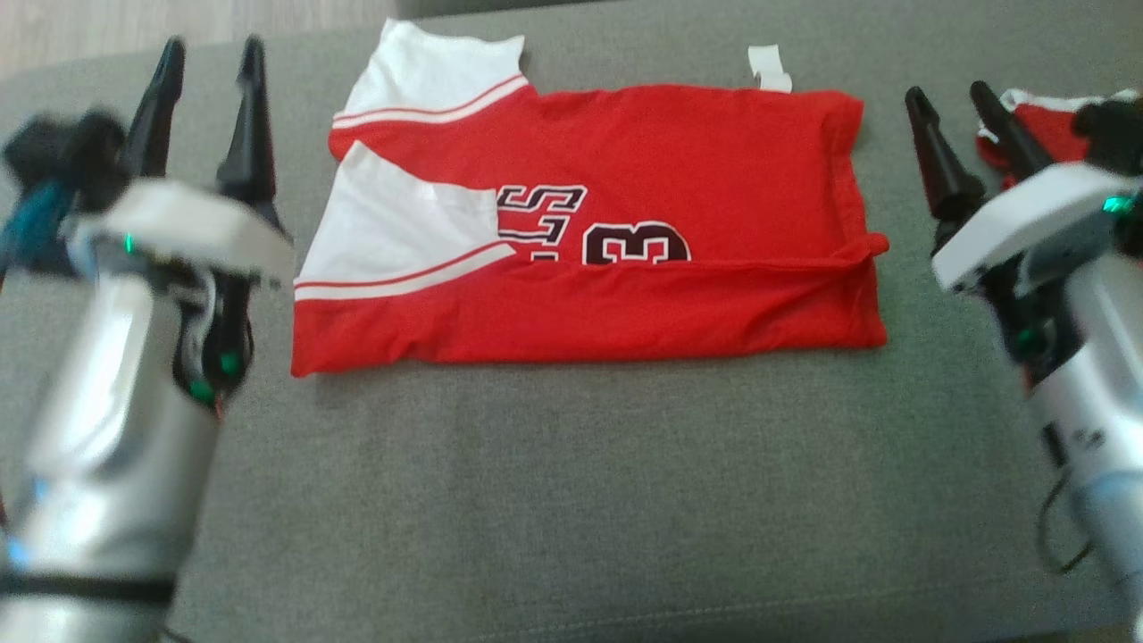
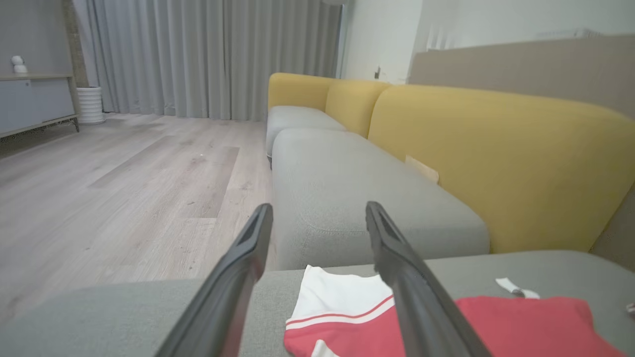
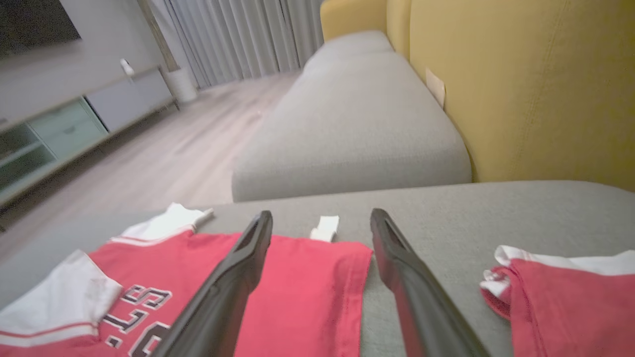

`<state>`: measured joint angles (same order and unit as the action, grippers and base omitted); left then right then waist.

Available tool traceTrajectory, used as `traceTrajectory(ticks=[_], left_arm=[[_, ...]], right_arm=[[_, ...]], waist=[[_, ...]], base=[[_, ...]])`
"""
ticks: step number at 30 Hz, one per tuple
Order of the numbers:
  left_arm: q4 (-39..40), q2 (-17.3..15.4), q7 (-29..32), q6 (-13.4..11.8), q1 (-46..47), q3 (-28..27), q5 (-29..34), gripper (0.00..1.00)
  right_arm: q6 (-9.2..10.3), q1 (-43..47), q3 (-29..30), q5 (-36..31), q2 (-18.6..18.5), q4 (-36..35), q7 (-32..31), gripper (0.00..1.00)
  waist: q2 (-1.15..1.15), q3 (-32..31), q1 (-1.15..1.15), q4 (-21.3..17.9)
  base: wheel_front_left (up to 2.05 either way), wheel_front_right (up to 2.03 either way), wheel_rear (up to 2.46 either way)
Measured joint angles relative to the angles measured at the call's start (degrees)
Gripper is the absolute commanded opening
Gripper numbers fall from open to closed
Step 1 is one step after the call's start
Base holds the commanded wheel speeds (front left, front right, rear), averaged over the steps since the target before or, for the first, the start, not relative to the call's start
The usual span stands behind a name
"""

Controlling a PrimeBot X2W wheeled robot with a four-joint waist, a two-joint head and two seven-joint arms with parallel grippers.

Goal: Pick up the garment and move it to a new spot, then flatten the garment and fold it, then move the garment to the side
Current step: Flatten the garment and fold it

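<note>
The garment (image 1: 625, 232) is a red shirt with white sleeves and dark lettering, lying flat on the grey cushion (image 1: 571, 482) with its near edge folded up over the front. It also shows as the garment (image 2: 516, 325) and the garment (image 3: 302, 287) in the wrist views. My left gripper (image 1: 210, 62) hovers open just left of the shirt, holding nothing. To the shirt's right my right gripper (image 1: 951, 94) is open and also empty. In the wrist views the left gripper (image 2: 320, 213) and the right gripper (image 3: 322, 220) stand with fingers spread wide above the cushion.
A second red and white piece of clothing (image 1: 1040, 125) lies bunched at the cushion's far right, behind my right gripper, also seen as the bunched clothing (image 3: 565, 292). A yellow sofa back (image 2: 496, 158) and a grey seat (image 2: 357, 188) lie beyond. Wooden floor (image 2: 124, 188) is to the left.
</note>
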<state>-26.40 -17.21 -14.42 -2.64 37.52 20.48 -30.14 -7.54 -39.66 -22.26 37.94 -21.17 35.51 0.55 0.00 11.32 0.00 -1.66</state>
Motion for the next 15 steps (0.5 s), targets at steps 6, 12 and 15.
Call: traceTrajectory(ticks=[6, 12, 15], left_arm=[[11.49, 6.11, -0.27, -0.85, -17.86, -10.02, 3.02, 1.0], [15.92, 11.37, -0.27, 1.47, -25.86, -13.94, 7.37, 1.0], [16.4, 13.3, -0.27, 2.29, -29.12, -14.94, 9.44, 1.0]], right_arm=[[0.0, 11.22, 5.61, -4.78, 6.87, -3.91, 8.55, 1.0], [0.0, 20.09, 10.05, -9.66, 13.35, -6.38, 11.32, 1.0], [0.0, 24.07, 12.57, -12.24, 15.94, -7.21, 11.8, 1.0]], waist=[[0.0, -2.93, 0.0, -0.26], [0.0, -4.79, 0.0, -0.89], [0.0, -5.68, 0.0, -1.35]], base=[[0.0, 0.0, 0.0], [0.0, 0.0, 0.0], [0.0, 0.0, 0.0]])
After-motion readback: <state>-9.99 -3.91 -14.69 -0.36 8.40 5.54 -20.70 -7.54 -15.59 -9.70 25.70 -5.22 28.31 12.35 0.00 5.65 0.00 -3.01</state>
